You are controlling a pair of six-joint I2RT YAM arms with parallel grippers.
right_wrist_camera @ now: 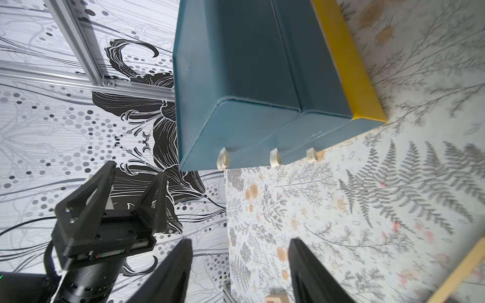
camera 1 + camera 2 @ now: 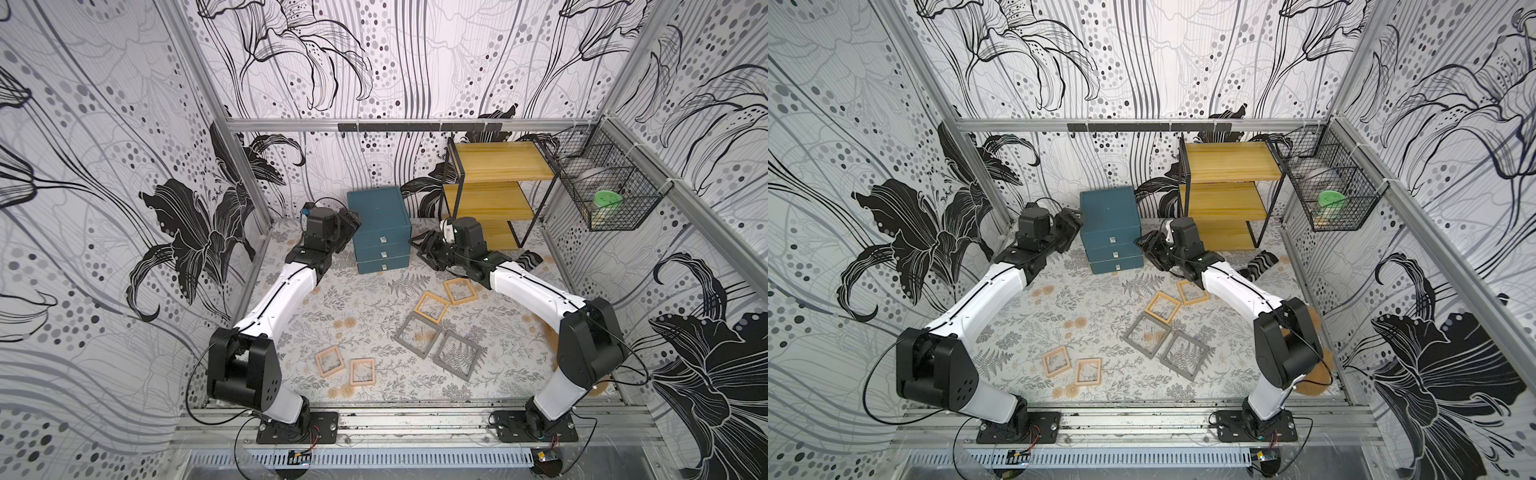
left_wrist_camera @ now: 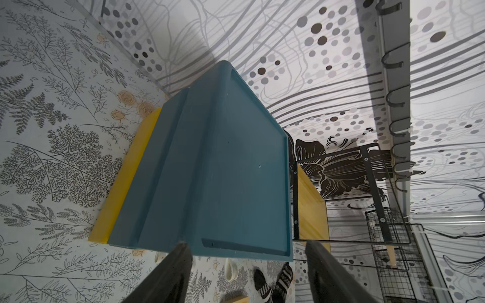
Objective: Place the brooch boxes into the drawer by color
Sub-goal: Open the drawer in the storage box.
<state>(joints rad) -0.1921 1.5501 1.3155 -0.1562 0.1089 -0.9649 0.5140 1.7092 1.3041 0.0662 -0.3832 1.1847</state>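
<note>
While flanking the smooth, matte teal drawer (image 2: 380, 218), boxy with three small white knobs (image 2: 382, 239), hang with jaws parted and empty: left gripper (image 3: 246, 248) by its top edge, right gripper (image 1: 240, 242) by its front corner. Before the drawer, lie flat on the fern-printed mat (image 2: 353, 299): six square, clear-centred brooch boxes (image 2: 431, 307), yellow pair (image 2: 460, 291) nearest, grey pair (image 2: 417, 335) next, pinkish-tan pair (image 2: 329, 362) farthest.

Enclosure walls (image 2: 374, 62) papered with black-and-white lilies; table (image 2: 353, 299) covered in fern print; yellow-wood shelf (image 2: 498, 162) (black-framed) at rear, wire basket (image 2: 582, 195) hanging beside it.
</note>
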